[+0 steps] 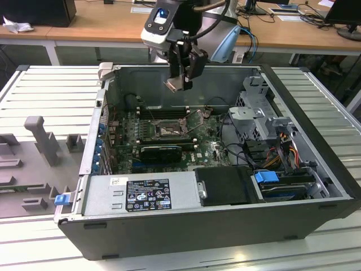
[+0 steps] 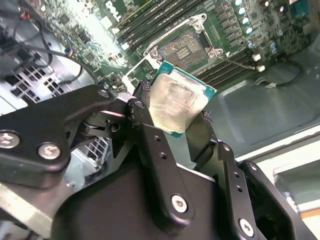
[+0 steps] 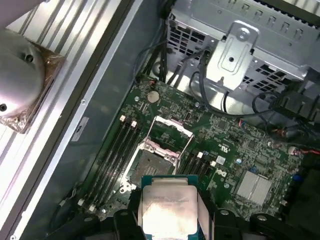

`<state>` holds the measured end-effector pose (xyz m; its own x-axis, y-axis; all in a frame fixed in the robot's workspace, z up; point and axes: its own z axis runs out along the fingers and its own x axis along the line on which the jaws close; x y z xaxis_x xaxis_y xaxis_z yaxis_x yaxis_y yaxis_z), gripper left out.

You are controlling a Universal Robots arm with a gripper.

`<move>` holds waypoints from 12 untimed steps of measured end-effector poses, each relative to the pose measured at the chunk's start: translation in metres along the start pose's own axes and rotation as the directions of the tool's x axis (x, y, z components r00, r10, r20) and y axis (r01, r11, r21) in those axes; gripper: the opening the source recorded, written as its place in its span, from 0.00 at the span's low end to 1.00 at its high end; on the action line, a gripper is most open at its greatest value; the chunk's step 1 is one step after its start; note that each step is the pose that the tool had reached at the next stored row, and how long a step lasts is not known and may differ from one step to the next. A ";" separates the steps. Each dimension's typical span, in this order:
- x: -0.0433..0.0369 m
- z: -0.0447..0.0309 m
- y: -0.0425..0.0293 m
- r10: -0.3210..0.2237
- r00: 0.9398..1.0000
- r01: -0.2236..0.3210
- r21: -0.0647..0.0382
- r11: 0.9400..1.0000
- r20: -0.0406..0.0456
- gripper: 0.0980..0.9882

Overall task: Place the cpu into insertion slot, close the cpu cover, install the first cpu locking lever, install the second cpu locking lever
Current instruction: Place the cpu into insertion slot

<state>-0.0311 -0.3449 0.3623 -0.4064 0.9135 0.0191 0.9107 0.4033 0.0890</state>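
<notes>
insertion slot (image 1: pixel 168 131) bare, uncovered | cpu (image 1: pixel 173 85) at its 12 o'clock, well above, clenched edgewise in pincer (image 1: pixel 179 83) | cpu cover (image 3: pixel 171 131) hinged up beside slot | risk: chip looks canted; lowered skewed or mis-keyed, it may damage slot or snag cover

The cpu (image 3: pixel 168 207) is held at the frame's edge, pale face showing, clamped between the black fingers (image 3: pixel 123 220) of the gripper (image 3: pixel 168 220). Near the middle of the frame the insertion slot (image 3: pixel 149 170) is seen uncovered. The cpu cover (image 3: pixel 173 131) is raised just beyond it, and long memory slots (image 3: pixel 112 155) are set alongside.
</notes>
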 end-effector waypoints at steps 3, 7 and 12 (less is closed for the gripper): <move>-0.0001 0.0043 -0.0003 0.099 0.995 -0.099 -0.002 0.995 0.009 0.48; -0.0002 0.0124 -0.0011 0.217 0.976 -0.217 0.005 0.976 0.016 0.48; -0.0005 0.0307 -0.0027 0.375 0.927 -0.375 0.006 0.927 0.028 0.48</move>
<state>-0.0311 -0.3448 0.3315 -0.0330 0.9992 0.0233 0.9971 0.0313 0.0697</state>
